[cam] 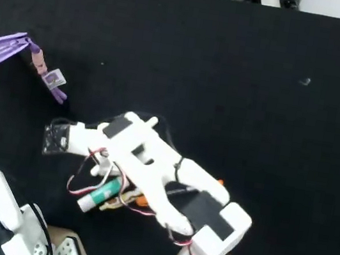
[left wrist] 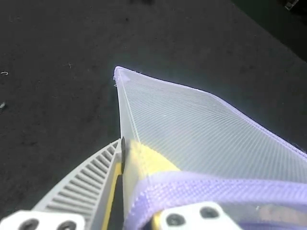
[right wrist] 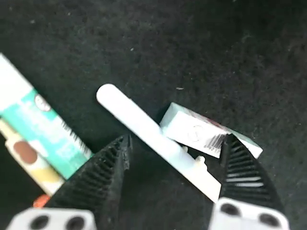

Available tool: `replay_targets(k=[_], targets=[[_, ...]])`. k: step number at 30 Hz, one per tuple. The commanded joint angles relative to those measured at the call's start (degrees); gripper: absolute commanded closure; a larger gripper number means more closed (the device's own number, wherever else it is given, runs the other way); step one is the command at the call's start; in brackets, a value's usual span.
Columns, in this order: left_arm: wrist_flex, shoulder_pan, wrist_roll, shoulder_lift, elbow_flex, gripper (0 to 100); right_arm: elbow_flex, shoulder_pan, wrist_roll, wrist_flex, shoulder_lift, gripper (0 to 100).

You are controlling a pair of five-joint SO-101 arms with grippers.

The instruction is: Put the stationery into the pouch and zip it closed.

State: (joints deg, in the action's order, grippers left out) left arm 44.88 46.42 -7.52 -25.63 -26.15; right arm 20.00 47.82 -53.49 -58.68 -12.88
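Left hand (left wrist: 128, 154) on mesh pouch (left wrist: 192, 129)

Soft, even light fr. above; black surface (cam: 294, 160) swallows it, shadows faint; my right arm (cam: 151, 163) & pouch (left wrist: 201, 129) mesh glow bright.

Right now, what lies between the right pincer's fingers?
In the right wrist view, a pale stick and a small barcoded box lie between the fingers of the open right pincer.
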Motion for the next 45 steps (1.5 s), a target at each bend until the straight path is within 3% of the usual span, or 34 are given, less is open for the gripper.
replay_targets(k=[1, 9, 18, 29, 32, 39, 45], targets=[[-1.6, 0.0, 0.2, -1.9, 0.0, 97, -0.3, -1.8, -2.5, -3.6, 1.1, 72.4], [-1.6, -2.2, 0.2, -1.9, -0.7, 97, 2.9, -6.2, -3.0, -4.4, 10.9, 72.4], [-1.6, -2.2, 0.2, -1.9, -0.9, 97, 4.4, -6.1, -5.8, 2.3, 4.8, 72.4], [-1.6, -2.2, 0.0, -1.9, -1.0, 97, 0.7, -6.0, -6.0, 1.3, 2.5, 72.5], [-1.6, -2.2, 0.0, -1.9, -0.9, 97, 0.3, -6.0, -8.1, 1.4, -1.0, 77.2], [-1.6, -1.8, 0.0, -1.9, -0.9, 97, -5.1, -6.2, -8.1, -3.8, -3.8, 99.2], [-1.6, -2.2, -0.1, -1.9, -0.6, 97, -6.7, -10.9, -4.4, -3.4, -2.3, 98.7]])
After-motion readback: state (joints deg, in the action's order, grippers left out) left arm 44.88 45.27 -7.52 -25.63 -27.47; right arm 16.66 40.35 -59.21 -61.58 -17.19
